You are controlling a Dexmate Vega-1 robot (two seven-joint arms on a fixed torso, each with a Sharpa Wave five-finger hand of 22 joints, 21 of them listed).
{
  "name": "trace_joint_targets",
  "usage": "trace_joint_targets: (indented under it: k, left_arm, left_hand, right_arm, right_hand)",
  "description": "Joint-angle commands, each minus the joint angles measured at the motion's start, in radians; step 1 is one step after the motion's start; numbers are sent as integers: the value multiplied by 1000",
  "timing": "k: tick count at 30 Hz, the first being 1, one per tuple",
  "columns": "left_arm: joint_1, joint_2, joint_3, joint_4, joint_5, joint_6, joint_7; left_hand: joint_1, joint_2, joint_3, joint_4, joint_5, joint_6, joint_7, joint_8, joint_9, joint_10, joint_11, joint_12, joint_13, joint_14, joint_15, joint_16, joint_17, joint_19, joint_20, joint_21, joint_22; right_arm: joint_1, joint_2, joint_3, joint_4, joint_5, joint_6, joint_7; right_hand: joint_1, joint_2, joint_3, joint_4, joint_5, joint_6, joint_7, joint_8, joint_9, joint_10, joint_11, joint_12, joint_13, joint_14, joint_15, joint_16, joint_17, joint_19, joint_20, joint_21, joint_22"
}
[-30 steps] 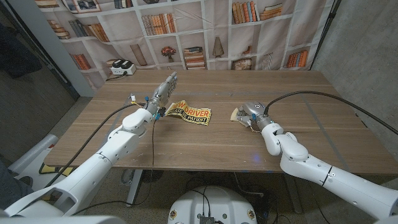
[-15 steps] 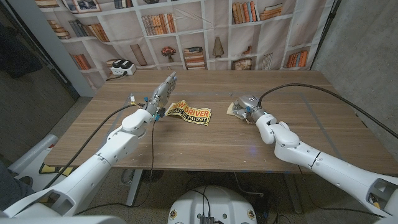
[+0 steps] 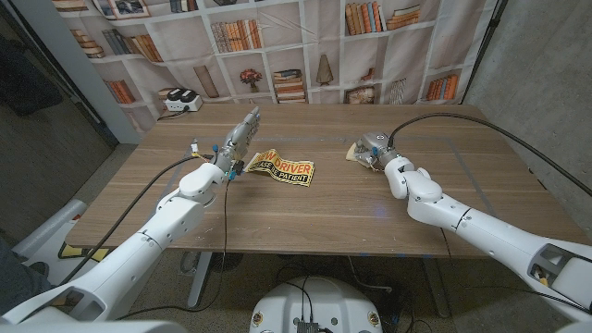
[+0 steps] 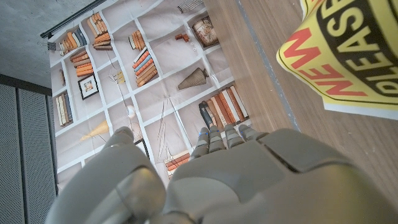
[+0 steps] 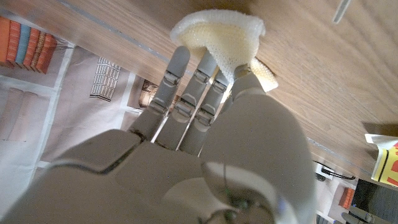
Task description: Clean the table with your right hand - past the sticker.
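We are wiping the desk (image 3: 305, 208) mid-stroke: right hand (image 3: 371, 153) gripping the sponge (image 5: 219, 31), pressing it down toward the far edge. Sticker (image 3: 280, 166) lying mid-desk, beside our empty, extended left hand (image 3: 239, 139). Next we're likely sweeping past the sticker.

On the table (image 3: 305, 208), the sticker (image 3: 280, 166) is being flanked: left hand (image 3: 242, 132) leftward, right hand (image 3: 370, 153) with sponge (image 3: 352, 153) rightward.
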Motion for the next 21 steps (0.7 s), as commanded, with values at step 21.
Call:
trace_joint_targets:
  k: [21]
  left_arm:
    - [-15,-11,6,25,0,-12,-18]
  left_hand:
    - [7,5,-6,-2,-3,5,0,-6,3,-5,4,0,4,-4,0,2,2,-11,-19,-2,5]
  right_arm:
    - [-239,-152,49,-347,30,-61,64]
  right_hand:
    - [1,11,0,12,5,-2,2,9,9,-5,-1,8,10,0,-32,2,6,0,-141,-2,6]
